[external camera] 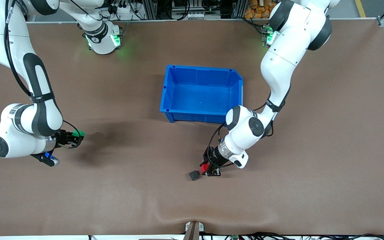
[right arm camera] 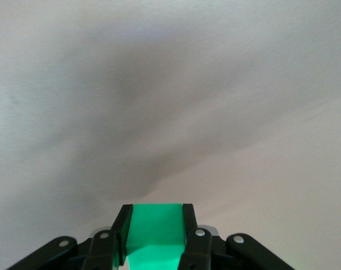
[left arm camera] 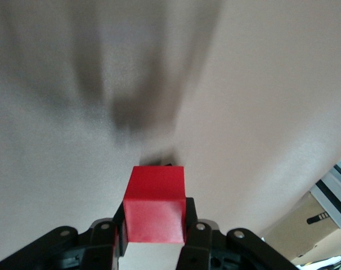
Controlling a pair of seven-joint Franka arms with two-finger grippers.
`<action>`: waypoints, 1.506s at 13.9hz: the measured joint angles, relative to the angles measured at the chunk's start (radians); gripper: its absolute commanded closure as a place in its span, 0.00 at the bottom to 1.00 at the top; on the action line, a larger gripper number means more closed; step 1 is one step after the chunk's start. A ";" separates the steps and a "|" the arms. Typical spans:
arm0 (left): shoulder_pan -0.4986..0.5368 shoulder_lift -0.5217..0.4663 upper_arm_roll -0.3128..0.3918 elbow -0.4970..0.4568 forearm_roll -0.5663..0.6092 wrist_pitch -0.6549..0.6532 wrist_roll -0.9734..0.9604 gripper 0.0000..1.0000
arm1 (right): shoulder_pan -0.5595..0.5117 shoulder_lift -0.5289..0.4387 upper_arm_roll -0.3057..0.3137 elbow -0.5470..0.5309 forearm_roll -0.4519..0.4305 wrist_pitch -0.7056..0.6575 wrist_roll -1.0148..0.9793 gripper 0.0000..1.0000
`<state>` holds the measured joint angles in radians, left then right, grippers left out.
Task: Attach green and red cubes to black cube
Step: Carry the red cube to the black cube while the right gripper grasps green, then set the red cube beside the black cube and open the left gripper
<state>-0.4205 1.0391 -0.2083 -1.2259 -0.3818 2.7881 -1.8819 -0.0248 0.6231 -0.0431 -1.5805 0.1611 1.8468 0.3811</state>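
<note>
My left gripper [external camera: 207, 169] is shut on the red cube [external camera: 205, 167], low over the table and just beside the black cube [external camera: 194, 175], which lies on the table nearer the front camera than the blue bin. In the left wrist view the red cube [left arm camera: 155, 203] sits between the fingers [left arm camera: 190, 222], with a dark sliver of the black cube [left arm camera: 159, 161] past it. My right gripper [external camera: 76, 136] is shut on the green cube [external camera: 78, 133] above the table at the right arm's end. In the right wrist view the green cube [right arm camera: 155, 232] fills the gap between the fingers [right arm camera: 188, 220].
An empty blue bin [external camera: 201, 94] stands mid-table, farther from the front camera than the black cube. A metal bracket [external camera: 193, 230] sits at the table's near edge. The brown table surface [external camera: 138, 186] lies between the two grippers.
</note>
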 measured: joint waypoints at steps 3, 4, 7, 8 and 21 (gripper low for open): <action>-0.011 0.028 0.000 0.013 0.000 0.027 -0.008 0.84 | 0.040 0.001 0.002 0.035 0.039 0.000 0.105 1.00; -0.016 0.037 0.000 0.016 0.000 0.040 -0.008 0.83 | 0.053 0.004 0.002 0.047 0.056 0.001 0.136 1.00; -0.028 0.057 0.001 0.025 0.000 0.072 -0.008 0.83 | 0.094 0.028 0.004 0.090 0.075 0.006 0.230 1.00; -0.030 0.062 0.001 0.029 0.000 0.078 -0.008 0.82 | 0.104 0.039 0.006 0.109 0.076 0.008 0.255 1.00; -0.034 0.076 0.011 0.045 0.000 0.135 -0.007 0.00 | 0.113 0.079 0.072 0.192 0.149 0.079 0.394 1.00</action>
<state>-0.4548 1.1154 -0.1975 -1.1804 -0.3819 2.9232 -1.8893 0.0886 0.7022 0.0290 -1.3881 0.3097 1.9259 0.7753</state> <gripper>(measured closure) 0.000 0.599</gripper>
